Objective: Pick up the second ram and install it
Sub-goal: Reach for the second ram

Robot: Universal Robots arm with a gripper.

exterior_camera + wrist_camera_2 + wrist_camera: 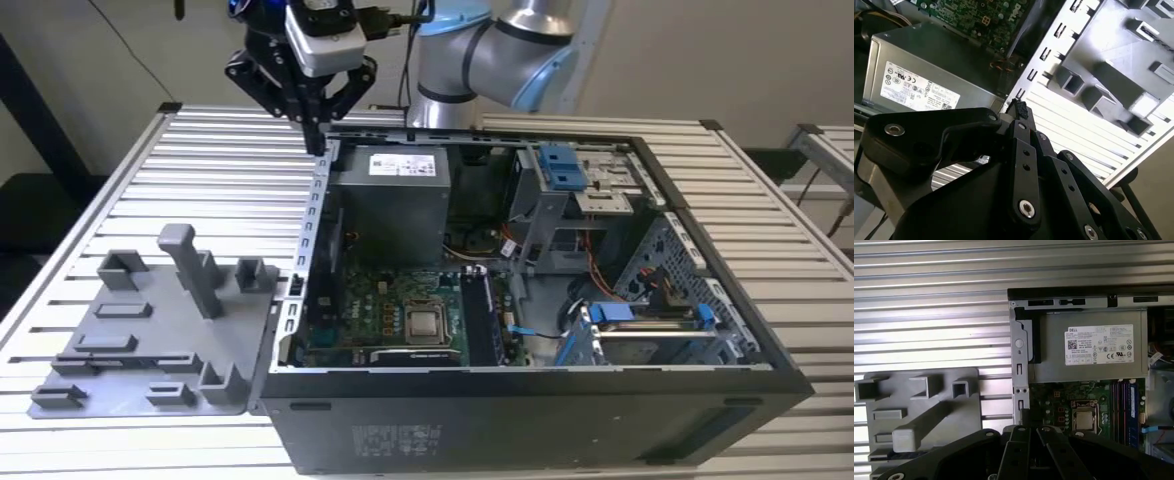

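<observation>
My gripper point(316, 143) hangs above the far corner of the open computer case point(315, 215), on the exterior view's left. Its black fingers point(1019, 108) are pressed together with nothing between them. Below the fingertips point(1025, 416) are the case's side wall and the green motherboard point(1054, 395). Memory slots point(1126, 405) run beside the processor socket point(427, 323). A dark strip point(884, 455) lies in a slot of the grey fixture point(147, 345); I cannot tell whether it is the second ram.
The grey fixture with upright posts point(191, 268) lies on the slatted table point(120, 190), beside the case on the exterior view's left. A grey power supply point(390, 200) fills the case's far corner. Blue drive brackets point(561, 165) and cables sit on the exterior view's right.
</observation>
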